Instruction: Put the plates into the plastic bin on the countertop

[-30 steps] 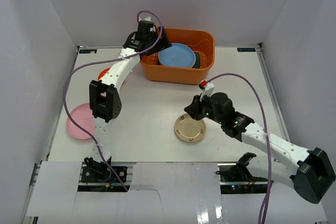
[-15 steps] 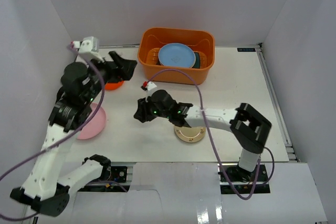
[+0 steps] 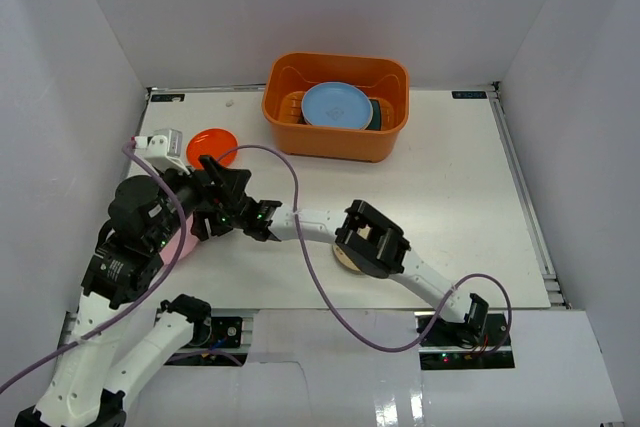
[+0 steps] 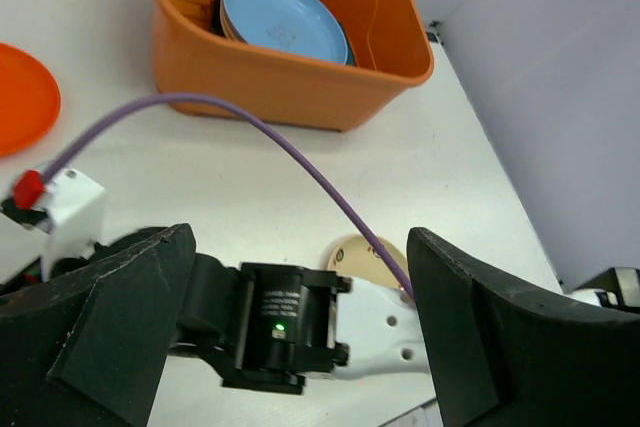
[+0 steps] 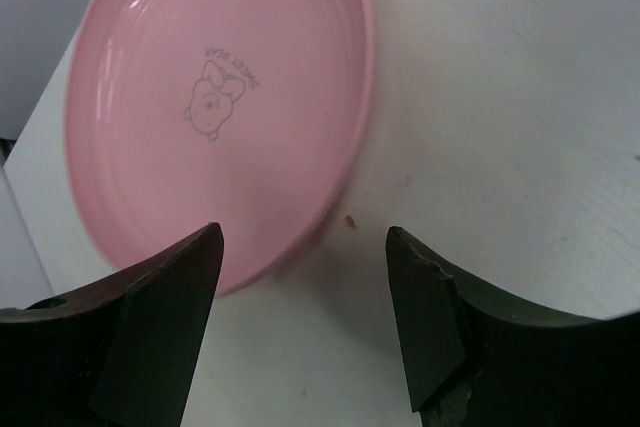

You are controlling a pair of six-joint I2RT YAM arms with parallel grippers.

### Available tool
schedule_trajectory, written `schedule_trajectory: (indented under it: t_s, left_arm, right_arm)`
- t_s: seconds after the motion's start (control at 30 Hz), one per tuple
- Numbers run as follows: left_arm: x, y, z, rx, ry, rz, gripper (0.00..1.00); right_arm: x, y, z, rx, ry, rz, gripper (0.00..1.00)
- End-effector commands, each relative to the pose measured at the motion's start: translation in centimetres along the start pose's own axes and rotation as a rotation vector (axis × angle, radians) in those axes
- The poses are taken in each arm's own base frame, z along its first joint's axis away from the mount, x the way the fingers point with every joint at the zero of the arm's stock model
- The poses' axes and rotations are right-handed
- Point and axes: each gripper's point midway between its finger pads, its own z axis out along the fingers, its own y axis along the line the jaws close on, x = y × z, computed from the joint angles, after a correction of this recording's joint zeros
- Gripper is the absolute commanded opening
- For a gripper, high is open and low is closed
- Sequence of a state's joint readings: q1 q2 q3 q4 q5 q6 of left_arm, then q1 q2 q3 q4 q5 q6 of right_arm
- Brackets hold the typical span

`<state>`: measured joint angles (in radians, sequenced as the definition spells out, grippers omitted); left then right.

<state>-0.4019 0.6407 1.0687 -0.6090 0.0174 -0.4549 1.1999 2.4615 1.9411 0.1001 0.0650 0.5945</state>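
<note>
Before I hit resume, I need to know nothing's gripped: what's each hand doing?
Left hand: open, holding nothing.
Right hand: open, holding nothing, poised at the edge of the pink plate.

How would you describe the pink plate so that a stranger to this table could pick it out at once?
Start at the orange bin at the far side of the white countertop, then go to its left edge. Past the orange-red plate, closer to the near edge, lies the pink plate. It alone is pink, round, with a small cartoon print in its middle.
</note>
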Motion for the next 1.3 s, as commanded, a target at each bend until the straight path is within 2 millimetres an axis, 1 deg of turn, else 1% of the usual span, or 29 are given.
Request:
schedule_trajectory:
  t_s: [0.0,0.1,0.13,0.2,0.23,0.3,0.33,0.43,0.47,0.53,0.57,0.63,0.67,0.7,0.73,0.77,0.8,0.83,0.87,0.93,0.97,1.0,1.03,1.07,1.1,1.13,1.2,1.23,1.27]
  left_arm:
    - [1.0,-0.8,-1.2,0.055,0.019,-0.014,0.98]
    - [1.2,-0.3,-1.4,0.036,0.009,0.002,0.98]
    - [1.1,-0.2,-1.5,0.032,0.002,0.009,0.98]
    - [0.9,0.1,-1.4,0.014,-0.007,0.023,0.98]
    - [0.8,0.5,-1.2,-0.007,-0.012,0.027,0.98]
    - [0.3,0.6,-1.1,-0.018,-0.022,0.043,0.98]
    - [0.2,1.1,-0.7,-0.046,-0.022,0.051,0.98]
    - [-1.4,1.4,-0.4,-0.083,-0.068,0.064,0.98]
    - [-1.6,1.6,0.1,-0.099,-0.073,0.067,0.98]
    - [-2.8,1.9,0.7,-0.134,-0.107,0.062,0.98]
    - [-3.0,2.0,1.1,-0.146,-0.11,0.059,0.98]
    - [-3.4,2.3,2.5,-0.178,-0.117,0.038,0.98]
    - [-3.7,3.0,2.8,-0.219,-0.133,0.024,0.97]
    - [-3.6,3.4,3.5,-0.248,-0.14,-0.009,0.97]
    - [-3.8,3.8,4.0,-0.262,-0.166,-0.024,0.97]
    - [-3.7,3.9,4.5,-0.263,-0.172,-0.034,0.97]
    - [-3.1,4.1,5.5,-0.269,-0.159,-0.045,0.97]
    - [-2.8,4.2,6.3,-0.271,-0.162,-0.075,0.97]
    - [-2.4,4.2,7.1,-0.272,-0.147,-0.085,0.97]
    - [-0.3,4.8,9.7,-0.297,-0.078,-0.111,0.98]
    - [0.3,5.0,10.5,-0.303,-0.057,-0.118,0.98]
    - [0.9,5.2,11.4,-0.309,-0.044,-0.126,0.98]
    - [2.3,5.9,12.7,-0.335,-0.005,-0.131,0.98]
    - [3.0,6.5,13.3,-0.352,0.007,-0.159,0.98]
    - [3.3,6.8,13.9,-0.355,0.01,-0.174,0.97]
    - [4.6,7.7,14.8,-0.38,0.039,-0.188,0.97]
    - [5.5,9.4,15.7,-0.408,0.048,-0.259,0.96]
    - [6.0,10.3,16.1,-0.431,0.059,-0.283,0.95]
    - [7.0,11.9,16.6,-0.478,0.077,-0.321,0.95]
  right_arm:
    - [-0.3,-0.5,1.9,0.065,-0.012,0.022,0.72]
    - [1.2,-2.0,2.8,0.102,0.003,0.041,0.62]
    - [2.0,-2.5,2.9,0.117,0.014,0.054,0.5]
    - [2.0,-2.9,2.5,0.137,0.012,0.068,0.37]
    - [2.9,-3.6,2.3,0.155,0.02,0.075,0.21]
    - [0.9,-3.0,0.4,0.156,-0.036,0.085,0.11]
    - [0.0,-2.7,-1.3,0.144,-0.074,0.086,0.08]
    - [-1.7,-3.1,-4.6,0.169,-0.148,0.07,0.08]
    - [-3.0,-3.0,-7.1,0.169,-0.188,0.05,0.08]
    - [-5.0,-3.4,-10.1,0.193,-0.26,0.021,0.08]
    - [-6.7,-3.4,-13.3,0.197,-0.308,-0.015,0.08]
    - [-8.9,-4.7,-16.8,0.256,-0.382,-0.051,0.08]
    - [-11.8,-3.8,-20.3,0.247,-0.456,-0.063,0.08]
    - [-12.0,-6.1,-21.9,0.301,-0.461,-0.103,0.08]
    - [-14.3,-5.9,-25.0,0.287,-0.519,-0.102,0.08]
    - [-15.0,-6.3,-26.2,0.267,-0.521,-0.112,0.08]
    - [-16.4,-9.6,-27.9,0.338,-0.527,-0.108,0.08]
    - [-18.1,-10.2,-30.2,0.351,-0.567,-0.11,0.08]
    - [-19.8,-12.9,-32.2,0.408,-0.598,-0.108,0.08]
    - [-22.2,-15.4,-34.9,0.482,-0.638,-0.129,0.08]
    - [-23.6,-17.7,-36.4,0.513,-0.659,-0.122,0.08]
    - [-24.2,-19.1,-37.0,0.535,-0.656,-0.123,0.08]
    - [-25.8,-20.2,-37.3,0.557,-0.67,-0.126,0.08]
    - [-26.8,-22.4,-38.3,0.591,-0.68,-0.114,0.08]
    - [-27.4,-23.7,-38.4,0.603,-0.678,-0.109,0.08]
    - [-28.4,-25.2,-37.7,0.606,-0.673,-0.094,0.08]
    - [-29.5,-28.4,-37.7,0.621,-0.658,-0.063,0.08]
    - [-30.2,-30.0,-36.7,0.626,-0.642,-0.047,0.08]
    - [-30.6,-31.4,-36.6,0.63,-0.638,-0.028,0.08]
